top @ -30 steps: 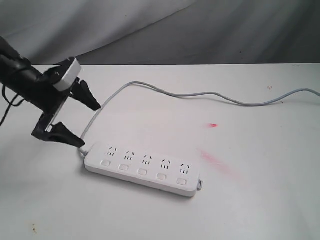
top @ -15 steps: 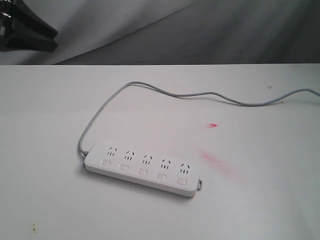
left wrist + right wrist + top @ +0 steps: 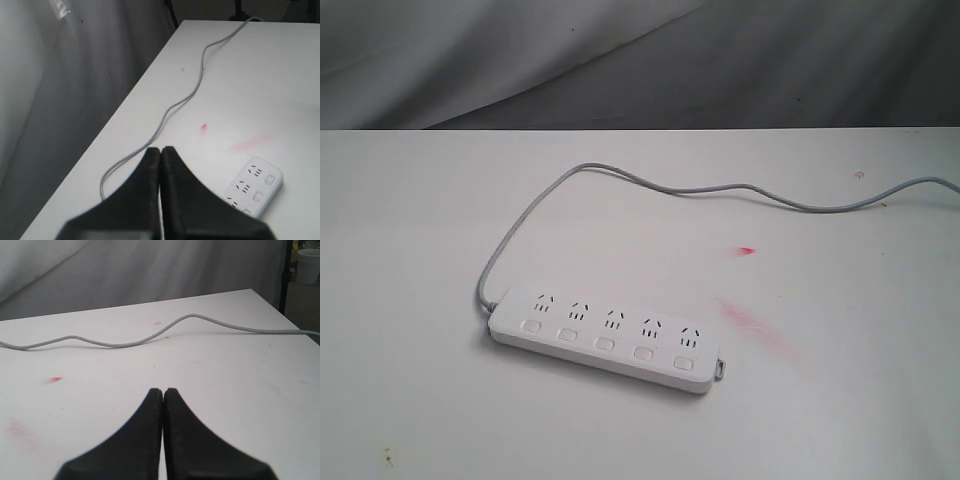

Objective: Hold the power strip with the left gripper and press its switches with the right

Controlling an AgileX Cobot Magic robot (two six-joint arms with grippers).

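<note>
The white power strip (image 3: 605, 338) lies flat on the white table, its row of square switches (image 3: 604, 344) along the near side and its thin grey cord (image 3: 720, 187) curving away to the back right. Neither arm shows in the exterior view. In the left wrist view my left gripper (image 3: 160, 150) is shut with nothing in it, high above the table, with the strip's end (image 3: 255, 185) off to one side. My right gripper (image 3: 163, 391) is shut too, empty, over bare table with only the cord (image 3: 150, 340) ahead of it.
A small red mark (image 3: 747, 250) and a faint pink smear (image 3: 750, 322) stain the table to the right of the strip. A grey cloth backdrop (image 3: 640, 60) hangs behind the table's far edge. A dark stand and white bucket (image 3: 307, 260) sit past the table corner.
The left arm, open beside the strip's left end a second ago, pulled up and away to the top left, then left the exterior view. The strip has not moved.
</note>
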